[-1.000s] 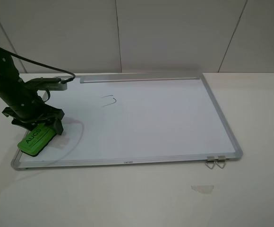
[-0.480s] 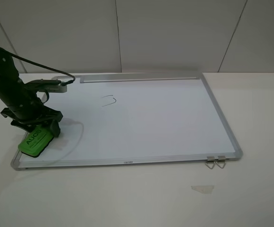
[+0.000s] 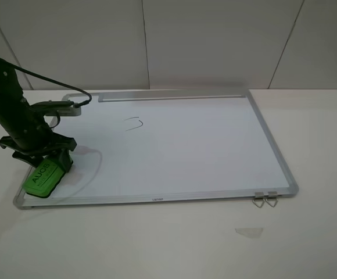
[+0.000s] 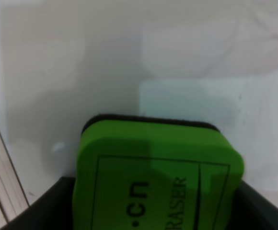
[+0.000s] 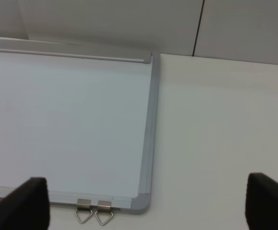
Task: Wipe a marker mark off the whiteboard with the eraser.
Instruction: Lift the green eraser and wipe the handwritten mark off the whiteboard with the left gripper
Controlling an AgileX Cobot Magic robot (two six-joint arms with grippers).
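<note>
Biggest thing on my screen is the white table (image 3: 314, 232), with the whiteboard (image 3: 186, 145) lying flat on it, its grey tray strip (image 3: 171, 96) along the far edge. The left arm (image 3: 11, 104) comes down over the board's near-left corner. That's where the eraser (image 3: 42, 175) is, green with dark lettering on top, just inside the frame. The left gripper (image 3: 43, 160) has its fingers clamped on the eraser's two sides; the left wrist view shows them squeezing the block, dark felt edge underneath. I can't tell if the felt sits flat on the board. The right gripper (image 5: 148, 206) has its fingers (image 5: 28, 203) spread wide with nothing held, held back from the board and facing the near-right corner by the metal clips (image 5: 93, 211). The marker mark (image 3: 134, 124) is a tiny squiggle toward the far left of the board, well apart from the eraser.
</note>
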